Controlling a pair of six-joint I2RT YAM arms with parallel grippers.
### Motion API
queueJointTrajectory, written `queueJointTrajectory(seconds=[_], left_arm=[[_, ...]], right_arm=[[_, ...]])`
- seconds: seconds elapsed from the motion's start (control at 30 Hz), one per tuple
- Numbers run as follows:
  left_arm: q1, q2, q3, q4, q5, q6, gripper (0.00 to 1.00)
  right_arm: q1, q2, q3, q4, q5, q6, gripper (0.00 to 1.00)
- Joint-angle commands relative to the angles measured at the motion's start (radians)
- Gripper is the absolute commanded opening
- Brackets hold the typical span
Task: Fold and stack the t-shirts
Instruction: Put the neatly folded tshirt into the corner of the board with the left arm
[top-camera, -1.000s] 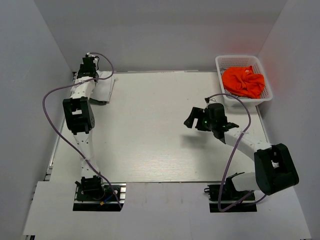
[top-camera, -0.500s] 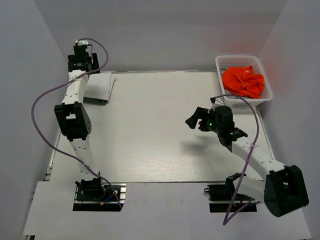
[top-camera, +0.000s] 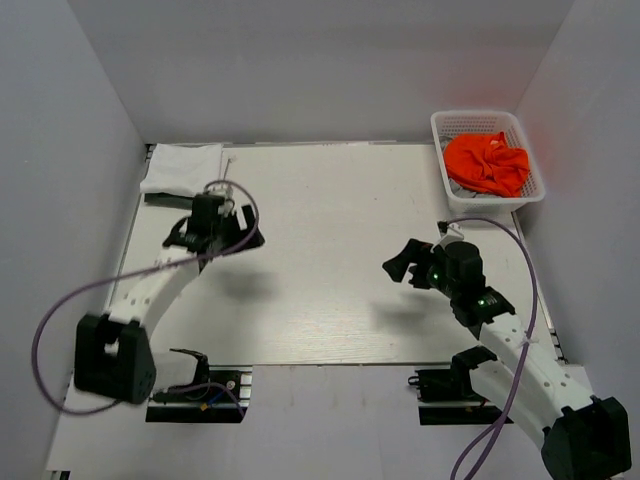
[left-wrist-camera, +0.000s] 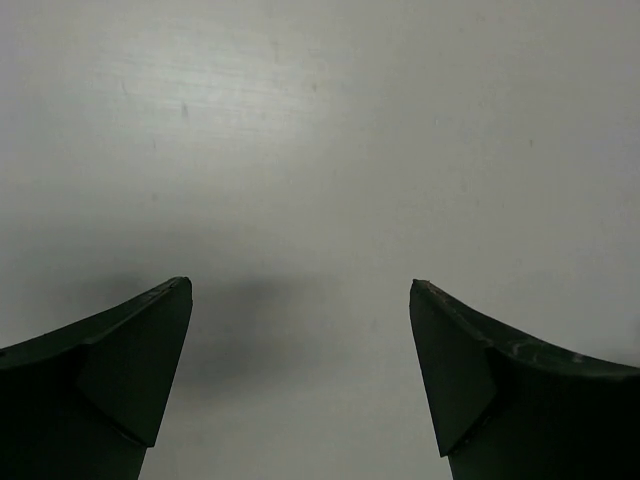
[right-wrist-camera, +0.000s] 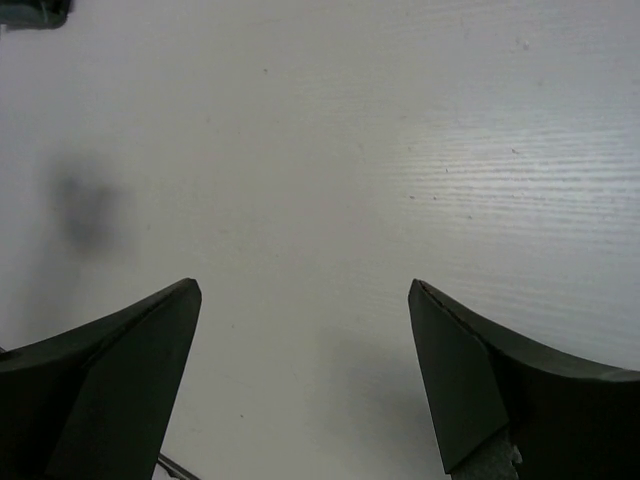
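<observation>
Two sets of fingers spread wide, gripping nothing: left gripper (left-wrist-camera: 300, 308) over table (top-camera: 330, 195) left of centre, right gripper (right-wrist-camera: 305, 308) over right side. Folded white t-shirt (top-camera: 182, 167) at far-left corner, near the left gripper, well apart from the right. Orange cloth (top-camera: 487, 163) bunched in white basket (top-camera: 440, 130) far right.

White t-shirt (top-camera: 183, 167) near the matte black left fingers (left-wrist-camera: 120, 370); orange cloth (top-camera: 487, 163) in a white mesh basket (top-camera: 475, 114), well apart from the black right fingers (right-wrist-camera: 110, 360); pale, faintly wood-grained table (top-camera: 330, 200) beneath both pairs
</observation>
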Motion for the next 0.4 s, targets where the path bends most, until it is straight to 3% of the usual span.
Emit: queueJointTrajectory(seconds=[0.0,0.13,0.27,0.37], left_arm=[[-0.005,-0.283,-0.131,0.083,0.046,-0.135,0.99],[-0.014,-0.441,-0.244,0.102,0.046,-0.193,0.99],[-0.014,-0.441,-0.199,0.002,-0.023,-0.193,0.99],[-0.014,-0.441,-0.21,0.036,0.012,-0.193,0.99]], right_arm=[[-0.002,-0.042,-0.048,-0.028,0.025,0.02,0.9],[0.0,-0.094,-0.09,-0.023,0.034,0.041,0.9],[-0.003,-0.171,-0.114,-0.014,0.035,0.03,0.9],[0.0,-0.237,-0.127,-0.018,0.054,0.029,0.9]])
